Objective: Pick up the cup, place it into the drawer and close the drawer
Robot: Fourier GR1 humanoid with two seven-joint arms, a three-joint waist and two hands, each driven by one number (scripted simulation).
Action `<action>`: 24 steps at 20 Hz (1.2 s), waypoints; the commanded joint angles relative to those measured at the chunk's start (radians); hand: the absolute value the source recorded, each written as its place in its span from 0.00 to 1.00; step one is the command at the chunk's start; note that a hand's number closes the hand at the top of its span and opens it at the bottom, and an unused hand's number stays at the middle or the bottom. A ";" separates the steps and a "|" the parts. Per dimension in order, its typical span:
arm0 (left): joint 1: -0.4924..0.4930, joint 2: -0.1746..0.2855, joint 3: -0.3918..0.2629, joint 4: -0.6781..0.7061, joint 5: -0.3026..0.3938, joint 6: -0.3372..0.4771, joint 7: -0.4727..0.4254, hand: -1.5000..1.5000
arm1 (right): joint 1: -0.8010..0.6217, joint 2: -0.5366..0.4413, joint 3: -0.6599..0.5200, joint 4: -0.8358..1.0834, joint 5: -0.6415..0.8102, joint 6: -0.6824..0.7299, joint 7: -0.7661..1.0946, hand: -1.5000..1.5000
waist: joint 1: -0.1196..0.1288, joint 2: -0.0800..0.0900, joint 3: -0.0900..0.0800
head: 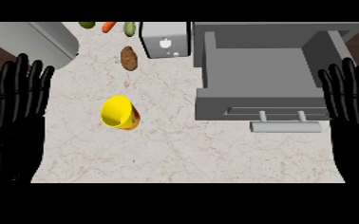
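Cup, yellow, sits on the counter left of centre, below a potato and well apart from the open grey drawer at upper right. You see the left hand at the left edge and the right hand at the right edge, fingers straight, apart, holding nothing.

Potato, carrot, grey box
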State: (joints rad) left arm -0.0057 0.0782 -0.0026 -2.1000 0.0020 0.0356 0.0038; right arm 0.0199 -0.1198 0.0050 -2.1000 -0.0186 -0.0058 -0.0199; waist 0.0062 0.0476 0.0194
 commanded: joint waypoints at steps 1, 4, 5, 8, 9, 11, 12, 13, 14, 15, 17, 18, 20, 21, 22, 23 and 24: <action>-0.060 0.032 0.021 0.088 0.029 -0.047 -0.014 0.00 | -0.049 0.027 0.003 0.095 0.006 -0.013 -0.022 0.00 | -0.005 -0.044 -0.019; -0.023 0.070 0.003 0.033 0.129 -0.162 -0.028 0.00 | -0.047 0.015 0.011 0.018 0.014 -0.006 -0.011 0.00 | -0.005 -0.048 -0.020; -0.011 0.074 -0.034 0.037 0.121 -0.192 -0.041 0.00 | -0.063 -0.005 -0.004 0.009 0.001 0.005 0.023 0.00 | -0.006 -0.048 -0.020; -0.020 0.012 0.018 0.125 0.298 -0.154 0.119 0.00 | -0.066 -0.037 0.051 0.073 -0.033 0.081 0.106 0.00 | -0.001 -0.043 -0.021; -0.024 0.001 -0.002 0.127 0.289 -0.142 0.138 0.00 | -0.057 -0.049 0.049 0.025 -0.043 0.090 0.138 0.00 | -0.008 -0.047 -0.020; -0.040 0.034 0.085 0.232 0.352 -0.192 0.076 0.00 | -0.036 -0.048 0.028 0.051 -0.068 0.109 0.109 0.00 | -0.010 -0.046 -0.020; -0.063 0.018 0.059 0.259 0.327 -0.192 0.054 0.00 | -0.030 -0.069 -0.001 0.046 -0.095 0.132 0.121 0.00 | -0.011 -0.047 -0.020; 0.006 0.039 0.082 0.184 0.367 -0.215 0.083 0.00 | -0.160 -0.048 0.005 0.138 -0.051 0.095 0.128 0.00 | 0.000 -0.047 -0.020; -0.102 0.027 0.095 0.349 0.341 -0.210 0.023 0.00 | -0.097 -0.057 -0.015 0.114 -0.085 0.124 0.108 0.00 | -0.010 -0.046 -0.020; -0.075 -0.004 0.050 0.334 0.268 -0.171 0.014 0.00 | -0.164 -0.067 -0.057 0.188 -0.108 0.130 0.100 0.00 | -0.006 -0.046 -0.019; -0.148 0.072 0.141 0.452 0.300 -0.215 0.005 0.00 | -0.138 -0.025 0.013 0.176 -0.046 0.112 0.055 0.00 | -0.009 -0.046 -0.020; -0.100 0.068 0.125 0.390 0.295 -0.212 0.029 0.00 | -0.173 -0.021 0.009 0.183 -0.042 0.101 0.103 0.00 | -0.005 -0.047 -0.020; -0.123 0.069 0.131 0.499 0.290 -0.243 -0.019 0.00 | -0.174 0.012 0.047 0.193 0.009 0.070 0.088 0.00 | -0.006 -0.047 -0.020; -0.106 0.060 0.142 0.546 0.279 -0.248 -0.076 0.00 | -0.084 -0.053 -0.026 0.076 -0.089 0.141 0.110 0.00 | -0.012 -0.047 -0.020; -0.139 0.083 0.152 0.598 0.262 -0.264 -0.094 0.00 | -0.108 -0.058 -0.044 0.174 -0.087 0.168 0.032 0.00 | -0.010 -0.046 -0.020; -0.084 0.053 0.118 0.605 0.230 -0.264 -0.130 0.00 | -0.165 -0.052 -0.048 0.194 -0.082 0.149 0.059 0.00 | -0.007 -0.046 -0.020; -0.114 0.050 0.120 0.619 0.224 -0.245 -0.121 0.00 | -0.246 -0.049 -0.049 0.222 -0.082 0.131 0.123 0.00 | -0.005 -0.046 -0.020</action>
State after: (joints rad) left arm -0.1089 0.1358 0.1196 -1.5785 0.2648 -0.2055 -0.0626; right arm -0.1345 -0.1598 -0.0158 -1.9308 -0.0847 0.1201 0.0658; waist -0.0016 0.0011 -0.0001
